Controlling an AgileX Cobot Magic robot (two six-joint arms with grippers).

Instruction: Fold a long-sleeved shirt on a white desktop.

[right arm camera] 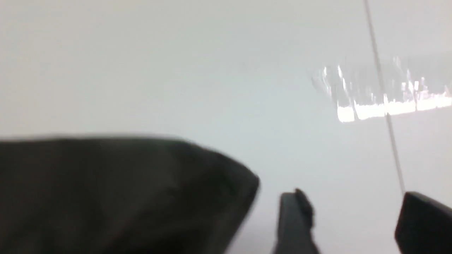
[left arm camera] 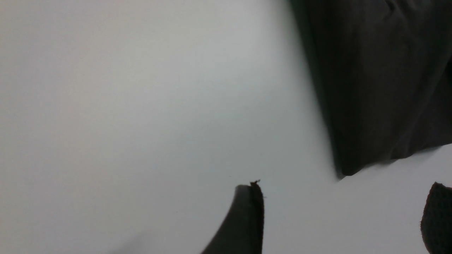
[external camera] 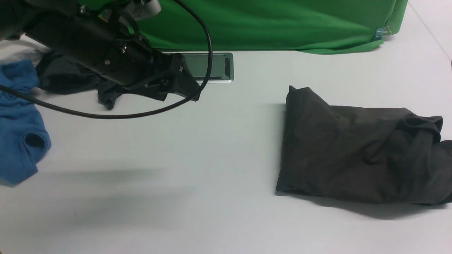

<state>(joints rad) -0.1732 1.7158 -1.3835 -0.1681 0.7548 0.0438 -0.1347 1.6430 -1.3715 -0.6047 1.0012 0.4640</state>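
Note:
The long-sleeved shirt (external camera: 356, 148) lies as a dark, folded bundle on the right side of the white desktop (external camera: 197, 158), with its right end bunched up. My left gripper (external camera: 187, 88) hangs above the table at the back left, well away from the shirt. In the left wrist view the left gripper (left arm camera: 344, 215) is open, with only bare table between its fingers and the shirt's corner (left arm camera: 381, 81) beyond them. In the blurred right wrist view the right gripper (right arm camera: 356, 215) is open and empty, with the shirt (right arm camera: 116, 194) lying beside it. The right arm is out of the front view.
A bright blue shirt (external camera: 17, 123) lies at the left edge. A smaller dark grey garment (external camera: 67, 77) sits behind it, partly under my left arm. A silver-framed hatch (external camera: 215, 67) is set into the table before the green backdrop (external camera: 268, 24). A black cable (external camera: 106, 114) loops below the left arm.

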